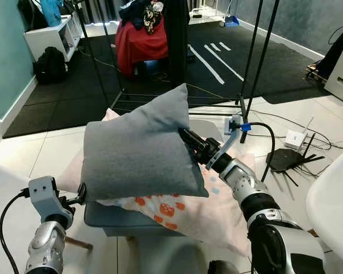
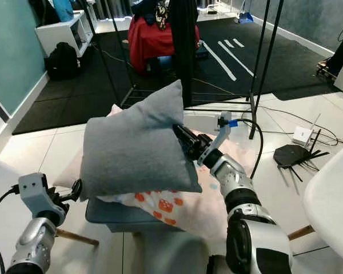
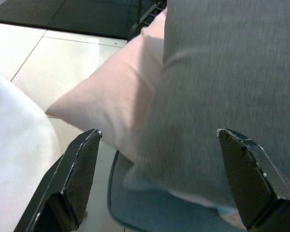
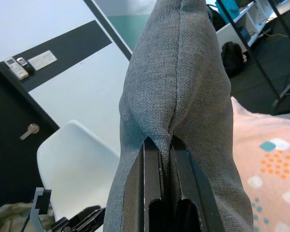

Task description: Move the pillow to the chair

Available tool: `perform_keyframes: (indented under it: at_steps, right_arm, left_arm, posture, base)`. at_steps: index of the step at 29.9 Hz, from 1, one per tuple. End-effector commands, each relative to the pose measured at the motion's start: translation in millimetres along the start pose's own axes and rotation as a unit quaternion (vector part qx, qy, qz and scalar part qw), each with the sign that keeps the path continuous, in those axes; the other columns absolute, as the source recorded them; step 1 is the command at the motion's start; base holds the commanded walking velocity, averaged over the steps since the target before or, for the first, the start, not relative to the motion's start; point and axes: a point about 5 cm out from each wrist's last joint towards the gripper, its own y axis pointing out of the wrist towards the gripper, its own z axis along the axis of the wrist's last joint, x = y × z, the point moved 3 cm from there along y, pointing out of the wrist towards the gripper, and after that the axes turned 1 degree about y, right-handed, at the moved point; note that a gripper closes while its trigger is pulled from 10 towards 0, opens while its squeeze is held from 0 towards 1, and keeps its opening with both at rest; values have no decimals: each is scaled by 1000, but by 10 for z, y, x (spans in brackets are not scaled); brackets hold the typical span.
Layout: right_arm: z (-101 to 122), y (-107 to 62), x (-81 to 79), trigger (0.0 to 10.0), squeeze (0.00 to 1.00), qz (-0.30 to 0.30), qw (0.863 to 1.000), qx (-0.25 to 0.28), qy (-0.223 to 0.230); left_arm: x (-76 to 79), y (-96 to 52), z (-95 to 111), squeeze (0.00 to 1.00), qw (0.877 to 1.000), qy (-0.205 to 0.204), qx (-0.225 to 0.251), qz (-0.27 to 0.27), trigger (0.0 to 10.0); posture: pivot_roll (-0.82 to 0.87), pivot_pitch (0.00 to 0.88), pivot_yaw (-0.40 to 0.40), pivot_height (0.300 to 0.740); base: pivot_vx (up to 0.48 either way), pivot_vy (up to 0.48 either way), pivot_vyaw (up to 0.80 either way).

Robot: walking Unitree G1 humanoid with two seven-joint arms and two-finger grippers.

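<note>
Right gripper (image 1: 186,137) pinches the edge of the grey pillow (image 1: 137,148), its two black fingers clamped flat together on a fold of fabric along the seam, which puckers where they bite. That thin pinch is likely what lets one arm carry the soft cushion: the pillow hangs upright from its right edge, one corner pointing up, its lower edge just above or brushing a second cushion.

That second cushion is a pale pink one (image 1: 211,214) printed with orange and teal shapes, and it lies on the blue-grey chair seat (image 1: 111,220) directly under the grey pillow. A wooden chair leg (image 1: 79,244) juts out below the seat.

Left gripper (image 3: 159,179) sits at the grey pillow's lower left corner with its fingers spread wide, one in front of the pillow, the other out past its left edge, not closed on anything. It appears posted there to steady or catch the hanging corner.

Behind the grey pillow stand the black poles of a metal rack (image 1: 251,63); further back is a red-draped seat (image 1: 140,43).

The grey pillow is already over the chair, so lowering and letting go seems to be what remains.
</note>
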Motion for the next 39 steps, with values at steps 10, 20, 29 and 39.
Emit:
perform_keyframes:
  at_steps: [10, 20, 29, 39]
  right_arm:
    - [49, 33, -28, 0, 0, 5, 1000, 13, -6]
    - [70, 31, -5, 1333, 0, -8, 1000, 9, -20]
    - [71, 23, 27, 10000, 0, -25, 999, 7, -25]
    - [91, 39, -20, 10000, 0, -4, 1000, 19, -21]
  left_arm:
    - [-69, -9, -53, 0, 1000, -4, -16, 18, 10000]
    - [-72, -9, -91, 0, 999, 7, -27, 21, 10000]
    - [-67, -11, -100, 0, 999, 6, -28, 21, 10000]
    - [-45, -8, -128, 0, 999, 3, -31, 19, 10000]
  posture:
    - [0, 67, 19, 647]
    - [-6, 76, 14, 676]
    - [-8, 77, 13, 676]
    - [-15, 65, 12, 696]
  base:
    - [-192, 0, 0]
    - [-136, 0, 0]
    - [0, 0, 0]
    - [0, 0, 0]
